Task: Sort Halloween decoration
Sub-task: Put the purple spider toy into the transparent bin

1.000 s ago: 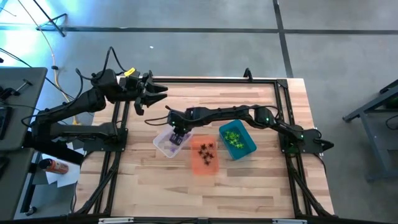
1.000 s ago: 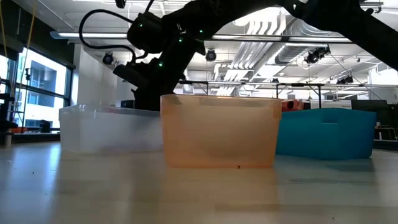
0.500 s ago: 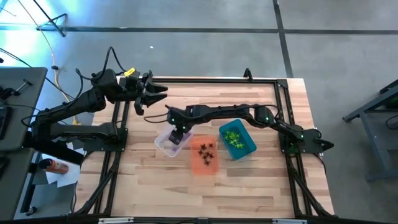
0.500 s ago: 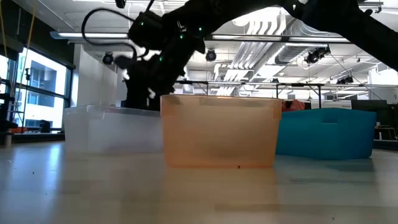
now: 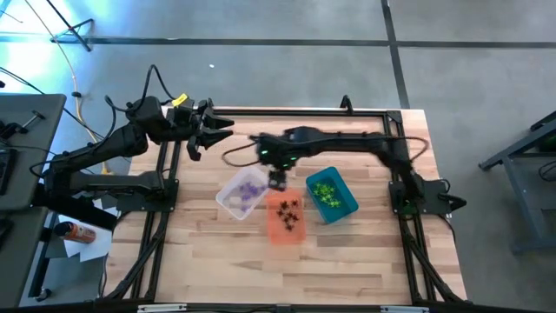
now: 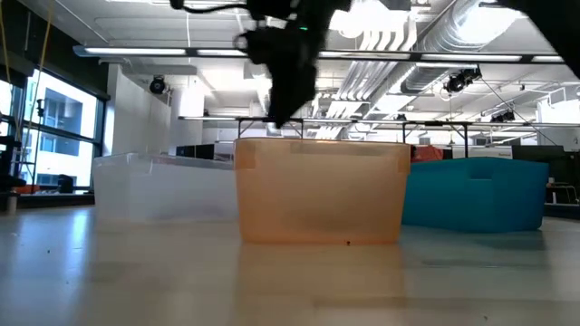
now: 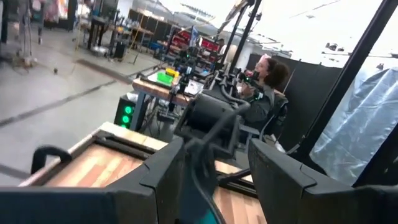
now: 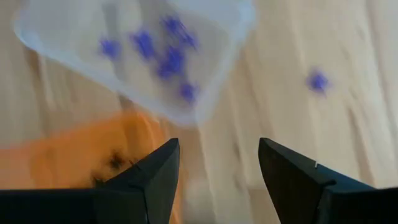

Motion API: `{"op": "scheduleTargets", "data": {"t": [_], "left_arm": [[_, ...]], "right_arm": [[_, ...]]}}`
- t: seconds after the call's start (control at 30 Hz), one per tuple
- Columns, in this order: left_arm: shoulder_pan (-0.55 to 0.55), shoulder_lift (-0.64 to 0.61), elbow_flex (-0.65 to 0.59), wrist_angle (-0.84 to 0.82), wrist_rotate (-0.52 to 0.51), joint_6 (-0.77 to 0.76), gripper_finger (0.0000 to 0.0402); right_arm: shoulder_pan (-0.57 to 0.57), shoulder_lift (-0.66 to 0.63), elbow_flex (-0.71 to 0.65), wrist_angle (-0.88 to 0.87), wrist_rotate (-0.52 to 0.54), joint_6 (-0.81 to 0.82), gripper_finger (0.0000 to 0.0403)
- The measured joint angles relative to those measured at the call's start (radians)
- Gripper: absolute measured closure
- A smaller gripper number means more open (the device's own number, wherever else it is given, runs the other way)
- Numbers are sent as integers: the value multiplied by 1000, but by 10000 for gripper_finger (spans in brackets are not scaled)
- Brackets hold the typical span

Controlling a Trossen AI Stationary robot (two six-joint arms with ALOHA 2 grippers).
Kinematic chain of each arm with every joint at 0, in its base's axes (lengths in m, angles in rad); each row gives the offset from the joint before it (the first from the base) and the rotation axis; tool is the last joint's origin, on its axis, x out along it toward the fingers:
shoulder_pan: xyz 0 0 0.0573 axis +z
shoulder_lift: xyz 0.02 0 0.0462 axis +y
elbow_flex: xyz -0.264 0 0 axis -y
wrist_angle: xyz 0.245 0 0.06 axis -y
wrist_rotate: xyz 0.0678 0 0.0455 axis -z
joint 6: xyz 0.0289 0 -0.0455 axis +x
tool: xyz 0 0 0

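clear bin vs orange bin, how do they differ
The clear bin is see-through and holds purple trinkets; the orange bin is tinted orange and holds black trinkets. In the high view the clear bin sits skewed at an angle, while the orange bin lies nearly square to the table edge. The right gripper, open, hangs near the orange bin's far end, beside the clear bin. Both are small open rectangular bins standing side by side.

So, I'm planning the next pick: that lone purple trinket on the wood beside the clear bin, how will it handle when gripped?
The purple trinket looks tiny and spiky, so it is probably very light and apt to skid if pinched off-centre. Its thin legs likely flex. Lying low on the table, it shouldn't roll.
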Motion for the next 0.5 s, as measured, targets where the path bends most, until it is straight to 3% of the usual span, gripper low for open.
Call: {"op": "scheduleTargets", "data": {"t": [0.2,0.37,0.5], "left_arm": [[-2,24,2,28,-2,46,236],[-18,81,2,55,-8,54,236],[-59,152,2,80,-16,68,236]], "right_arm": [[-29,-387,-548,281,9,118,188],[-16,-732,-1000,680,6,295,188],[-7,-928,-1247,1014,-14,396,188]]}}
